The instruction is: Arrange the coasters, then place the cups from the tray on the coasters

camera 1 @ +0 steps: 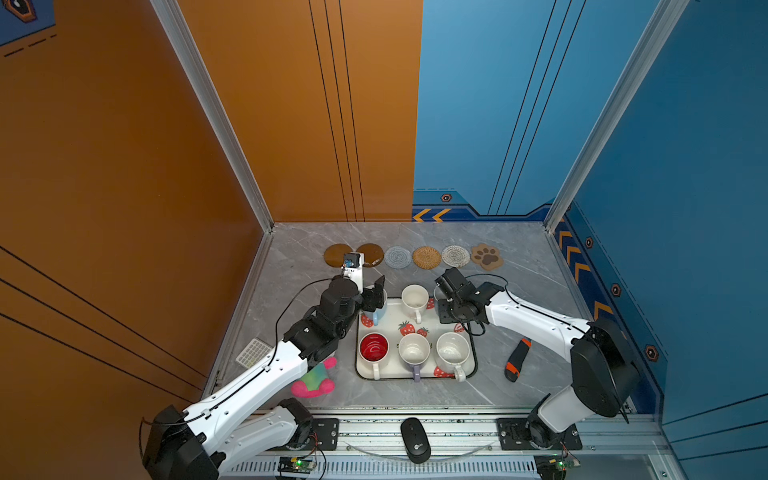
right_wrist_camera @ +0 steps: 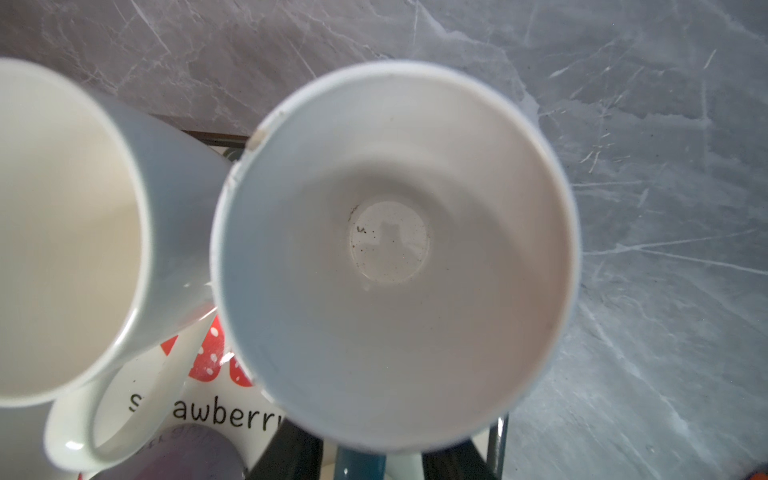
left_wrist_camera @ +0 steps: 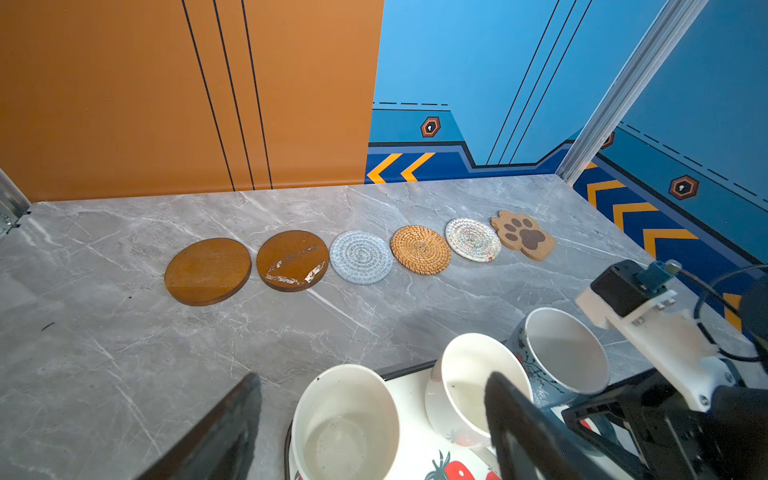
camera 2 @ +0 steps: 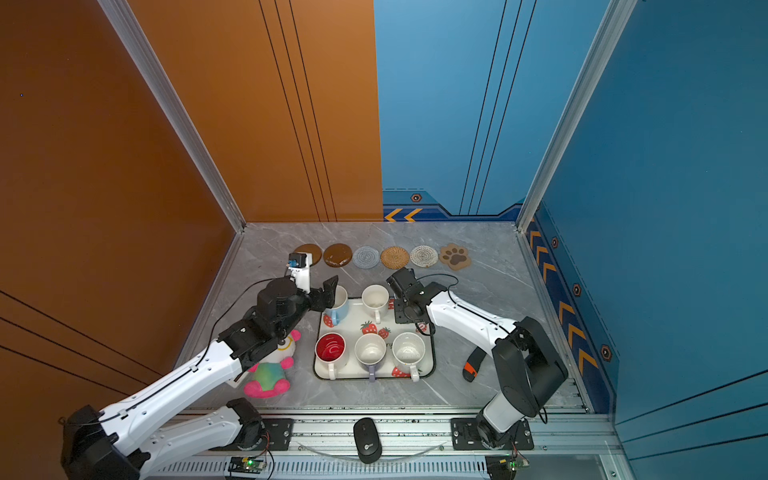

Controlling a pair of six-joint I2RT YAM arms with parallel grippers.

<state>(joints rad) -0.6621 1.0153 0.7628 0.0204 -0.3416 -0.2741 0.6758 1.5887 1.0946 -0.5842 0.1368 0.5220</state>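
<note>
Six coasters lie in a row at the back: two brown discs (camera 1: 337, 255) (left_wrist_camera: 292, 259), grey (camera 1: 397, 257), tan (camera 1: 427, 257), whitish (camera 1: 456, 255) and a paw shape (camera 1: 487, 257). The strawberry tray (camera 1: 430, 374) holds six cups. My left gripper (left_wrist_camera: 374, 428) is open, its fingers well above the light blue cup (camera 2: 338, 305) at the tray's back left. My right gripper (right_wrist_camera: 365, 457) hangs over the patterned blue cup (left_wrist_camera: 561, 353) at back right. Its handle (right_wrist_camera: 359, 465) sits between the jaws with narrow gaps showing; the tips are hidden under the rim.
A white cup (camera 1: 414, 300) stands between the two blue ones. The red-inside (camera 1: 373, 348), lavender (camera 1: 414, 350) and white (camera 1: 452, 350) cups fill the front row. A plush toy (camera 1: 318, 378) lies left of the tray, a black-orange tool (camera 1: 516, 359) right.
</note>
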